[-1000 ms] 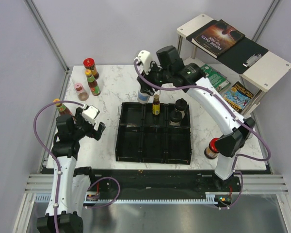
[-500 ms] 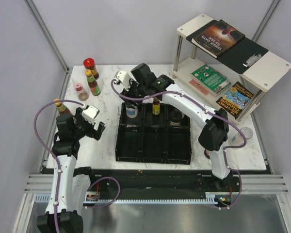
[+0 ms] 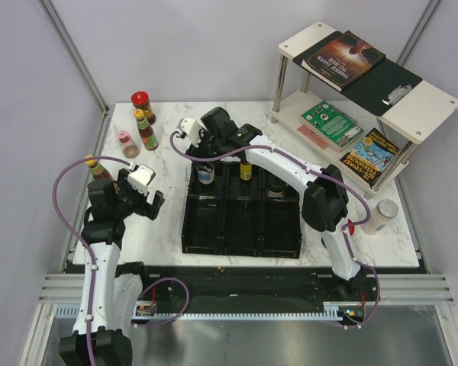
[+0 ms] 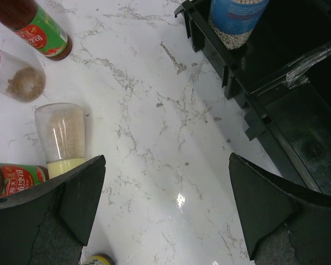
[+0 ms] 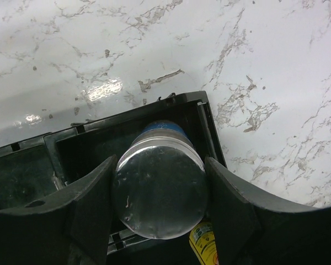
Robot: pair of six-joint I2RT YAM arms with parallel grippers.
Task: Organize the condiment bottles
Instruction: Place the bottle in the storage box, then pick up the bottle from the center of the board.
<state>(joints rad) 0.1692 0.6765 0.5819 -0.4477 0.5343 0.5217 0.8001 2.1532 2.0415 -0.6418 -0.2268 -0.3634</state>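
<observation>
My right gripper (image 3: 206, 162) is shut on a silver-lidded, blue-labelled jar (image 5: 160, 187) and holds it in the far-left compartment of the black tray (image 3: 214, 229); the jar also shows in the left wrist view (image 4: 237, 16). A slim dark bottle (image 3: 246, 168) and black-lidded jars (image 3: 275, 183) stand in the tray's far row. A red-capped jar (image 3: 141, 103), a yellow-capped sauce bottle (image 3: 145, 131) and a pink-lidded shaker (image 3: 124, 142) stand at the far left. My left gripper (image 4: 166, 165) is open and empty over bare table, beside a lying clear jar (image 4: 60, 138).
A second sauce bottle (image 3: 95, 168) stands by the table's left edge. A clear silver-lidded jar (image 3: 382, 213) stands at the right edge. A white shelf (image 3: 412, 114) with books is at the back right. The tray's near rows hold nothing.
My right arm swung left with the jar, from the tray's back edge to its far-left compartment, and lowered it in. The left arm has not moved.
</observation>
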